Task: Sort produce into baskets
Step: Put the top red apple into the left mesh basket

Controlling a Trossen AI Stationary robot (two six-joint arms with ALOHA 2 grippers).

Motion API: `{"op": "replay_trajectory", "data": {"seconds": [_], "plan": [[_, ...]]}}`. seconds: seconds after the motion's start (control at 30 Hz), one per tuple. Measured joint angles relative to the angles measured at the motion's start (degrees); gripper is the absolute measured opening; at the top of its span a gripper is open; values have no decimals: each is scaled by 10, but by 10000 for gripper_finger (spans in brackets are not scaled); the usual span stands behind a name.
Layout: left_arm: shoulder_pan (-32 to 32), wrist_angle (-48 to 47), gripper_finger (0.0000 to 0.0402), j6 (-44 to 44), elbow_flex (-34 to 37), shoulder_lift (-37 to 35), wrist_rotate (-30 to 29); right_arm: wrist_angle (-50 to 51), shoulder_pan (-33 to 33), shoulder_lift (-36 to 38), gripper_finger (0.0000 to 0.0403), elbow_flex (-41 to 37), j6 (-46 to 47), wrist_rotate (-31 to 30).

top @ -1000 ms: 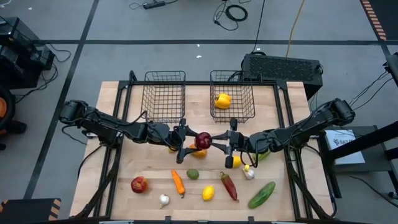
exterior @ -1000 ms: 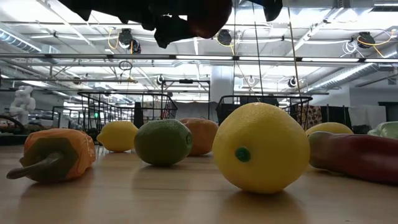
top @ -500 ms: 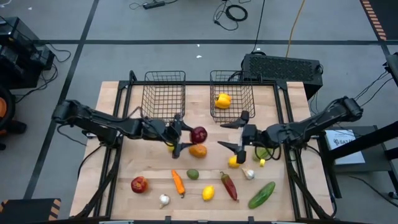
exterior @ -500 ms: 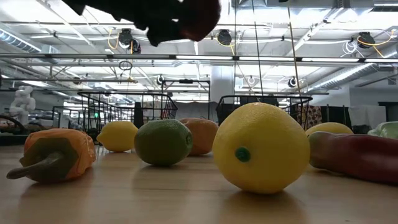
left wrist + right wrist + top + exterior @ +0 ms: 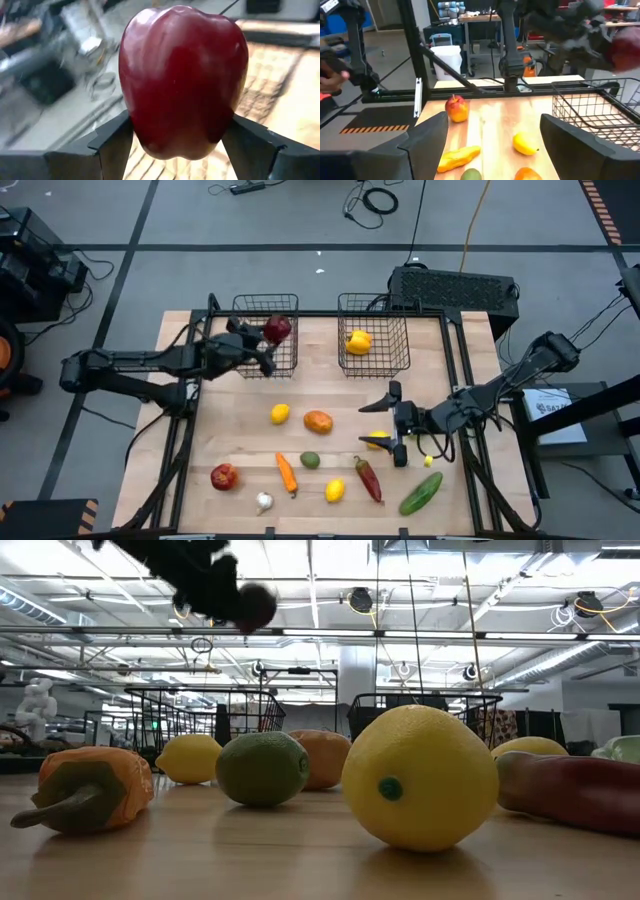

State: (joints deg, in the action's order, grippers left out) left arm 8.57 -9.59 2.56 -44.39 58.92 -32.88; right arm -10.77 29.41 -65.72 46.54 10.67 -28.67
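Observation:
My left gripper [image 5: 272, 332] is shut on a dark red apple [image 5: 278, 329] and holds it over the left wire basket [image 5: 250, 352]; the left wrist view is filled by this apple [image 5: 182, 80]. The right basket [image 5: 388, 358] holds a yellow pepper [image 5: 358, 340]. My right gripper [image 5: 388, 418] stands open above the table's right-centre with nothing between its fingers; a lemon [image 5: 378, 440] lies under it. On the boards lie a lemon [image 5: 281, 414], an orange fruit [image 5: 318, 421], a lime [image 5: 311, 460], an orange pepper and a second red apple [image 5: 224, 476]. My left gripper pinches the dark red apple by its two opposite sides [image 5: 131, 117] between its two fingers [image 5: 117, 147]. The fingers come nearly level from the table's left side. The apple is lifted clear, above the left basket's right part.
Near the front edge lie a garlic [image 5: 264, 502], a lemon [image 5: 335, 490], a red chilli [image 5: 368, 478] and a cucumber [image 5: 421, 492]. A dark frame [image 5: 330, 314] runs round the table. Bare boards lie between the baskets and the fruit row.
My right gripper has opened and let go of the dark red apple, which both grippers held between them, and has drawn back toward the table's right and near edges. My left gripper has swung the apple up and toward the far edge, until it hung over the left basket.

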Motion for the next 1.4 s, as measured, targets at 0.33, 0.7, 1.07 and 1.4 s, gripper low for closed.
{"op": "replay_trajectory", "data": {"seconds": [0.33, 0.7, 1.07, 1.4], "plan": [[121, 101, 277, 127, 90, 65, 23, 0, 0, -1, 306, 0, -23, -1], [206, 312, 277, 152, 119, 201, 25, 4, 0, -1, 306, 0, -31, -1], [226, 354, 306, 152, 119, 276, 55, 13, 0, -1, 306, 0, -39, -1], [230, 366, 336, 152, 119, 287, 64, 13, 0, -1, 306, 0, -39, -1]]}}
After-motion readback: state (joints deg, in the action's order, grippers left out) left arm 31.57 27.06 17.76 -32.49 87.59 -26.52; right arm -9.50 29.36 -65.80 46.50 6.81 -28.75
